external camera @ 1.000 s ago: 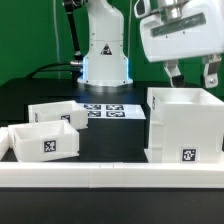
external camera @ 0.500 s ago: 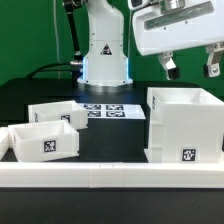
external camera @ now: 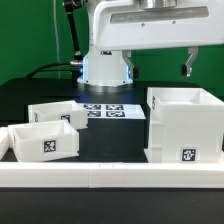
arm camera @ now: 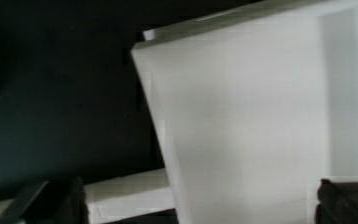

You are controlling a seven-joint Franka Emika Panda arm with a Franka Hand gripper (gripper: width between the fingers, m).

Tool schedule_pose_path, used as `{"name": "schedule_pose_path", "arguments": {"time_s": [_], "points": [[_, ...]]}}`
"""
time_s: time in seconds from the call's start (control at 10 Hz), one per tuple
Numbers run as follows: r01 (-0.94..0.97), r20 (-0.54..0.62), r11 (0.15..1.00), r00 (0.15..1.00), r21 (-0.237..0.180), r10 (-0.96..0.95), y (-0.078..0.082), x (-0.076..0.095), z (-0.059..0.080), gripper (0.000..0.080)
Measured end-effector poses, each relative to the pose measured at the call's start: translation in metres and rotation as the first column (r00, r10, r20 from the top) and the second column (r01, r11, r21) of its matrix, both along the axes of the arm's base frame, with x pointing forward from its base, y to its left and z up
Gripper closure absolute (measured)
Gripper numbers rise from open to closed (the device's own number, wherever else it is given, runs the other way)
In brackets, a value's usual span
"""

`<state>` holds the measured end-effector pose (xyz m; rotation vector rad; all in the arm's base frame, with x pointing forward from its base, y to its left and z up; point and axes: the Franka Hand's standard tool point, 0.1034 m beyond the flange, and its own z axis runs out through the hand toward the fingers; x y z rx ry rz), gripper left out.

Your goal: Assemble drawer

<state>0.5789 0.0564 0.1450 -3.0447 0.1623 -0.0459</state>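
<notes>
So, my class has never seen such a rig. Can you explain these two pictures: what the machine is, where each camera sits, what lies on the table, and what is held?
The machine is a robot arm with a two-finger gripper at its end. One picture comes from a camera off the arm that sees the whole scene. The other comes from a camera on the wrist, looking down past the fingers. On the black table lie the drawer's white parts: a tall housing and two open trays. A flat marker board lies farther back, a long rail in front. The gripper hangs open above the housing and holds nothing.
</notes>
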Motion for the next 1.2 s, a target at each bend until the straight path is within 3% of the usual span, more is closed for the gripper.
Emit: {"name": "schedule_pose_path", "arguments": {"time_s": [0.3, 0.6, 0.9, 1.2], "points": [[-0.219, 0.015, 0.976, 0.975, -0.015, 0.22, -0.008, -0.004, -0.001, 0.015], [-0.393, 0.012, 0.918, 0.919, -0.049, 0.394, -0.077, -0.029, -0.011, 0.015], [-0.455, 0.037, 0.886, 0.887, -0.094, 0.46, -0.115, -0.034, -0.035, 0.015], [-0.455, 0.032, 0.886, 0.888, -0.089, 0.459, -0.113, -0.034, -0.034, 0.015]]}}
